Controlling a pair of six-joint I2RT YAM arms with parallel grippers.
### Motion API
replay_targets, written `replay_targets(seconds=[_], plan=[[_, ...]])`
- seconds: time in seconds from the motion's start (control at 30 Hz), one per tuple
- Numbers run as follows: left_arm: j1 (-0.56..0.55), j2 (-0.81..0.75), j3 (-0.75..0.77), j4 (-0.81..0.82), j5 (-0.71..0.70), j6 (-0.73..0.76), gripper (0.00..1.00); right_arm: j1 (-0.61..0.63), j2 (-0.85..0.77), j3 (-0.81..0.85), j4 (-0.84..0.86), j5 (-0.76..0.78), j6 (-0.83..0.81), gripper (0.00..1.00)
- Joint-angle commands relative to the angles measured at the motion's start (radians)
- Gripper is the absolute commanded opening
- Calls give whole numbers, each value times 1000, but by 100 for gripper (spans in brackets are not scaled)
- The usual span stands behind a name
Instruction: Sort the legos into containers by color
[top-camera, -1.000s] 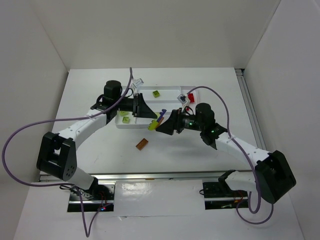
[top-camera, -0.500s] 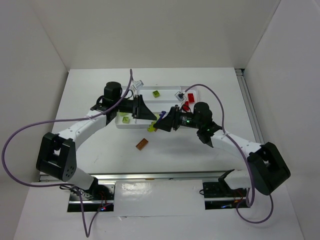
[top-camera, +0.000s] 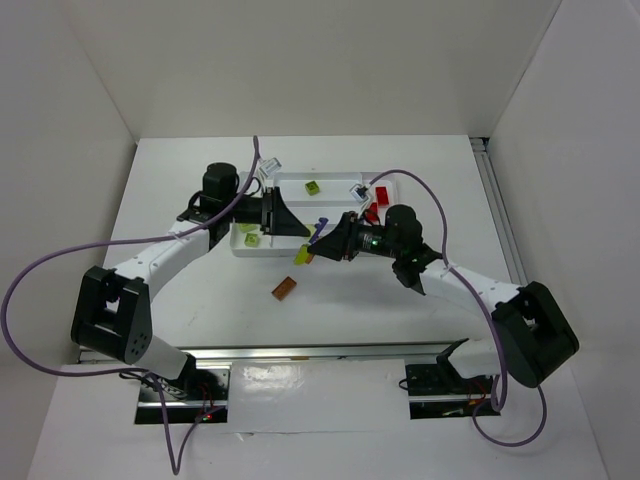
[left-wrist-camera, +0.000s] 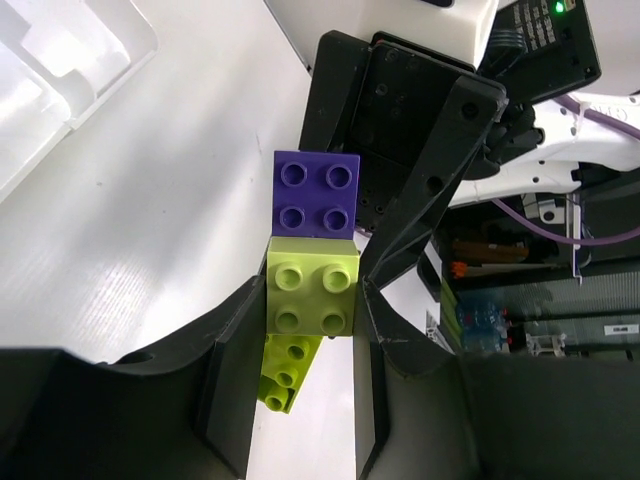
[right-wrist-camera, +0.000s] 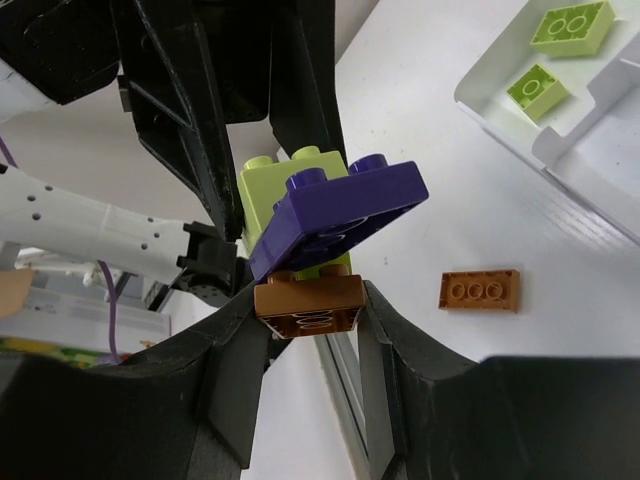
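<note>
Where the left jaws and the right jaws meet, just off the near edge of the tray, we see a small stack of legos held between them from opposite sides, above the table. We find the left jaws closed on a lime brick, pressing it from both sides. A purple brick is joined to that lime brick on the side facing away from the left wrist. A second lime piece sits behind it, deeper between the jaws and partly hidden. We find the right jaws closed on a brown brick, which sits right under the purple brick at the stack's other end. From the right wrist the purple brick looks tilted. We cannot tell whether the brown brick is locked onto the purple brick or only touching it. A loose brick, brown-orange, lies flat on the table, near the stack and apart from the tray. In the tray we see a single lime lego in a long far section, a lime pair close together near the left end, and red bricks at the right end.
</note>
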Motion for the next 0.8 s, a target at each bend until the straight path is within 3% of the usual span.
replay_targets(seconds=[0.0,0.33,0.47,0.53,0.63,0.67,0.77], plan=[[0,-22,-10,12,6,10,0,6,-38,-11,19,74,-7,18],[31,-4,-1,-8,-34,19,0,6,-81,-11,-228,132,-117,18],[41,-13,34,-149,-80,99,0,6,-155,1,-401,208,-178,18],[41,-13,76,-360,-204,210,0,6,-204,17,-545,294,-217,18],[-26,-33,96,-540,-406,326,0,6,-265,41,-737,451,-249,18],[-49,-33,87,-568,-512,335,0,6,-278,56,-783,495,-260,18],[-142,-42,25,-567,-640,325,0,6,-321,84,-926,679,-260,18]])
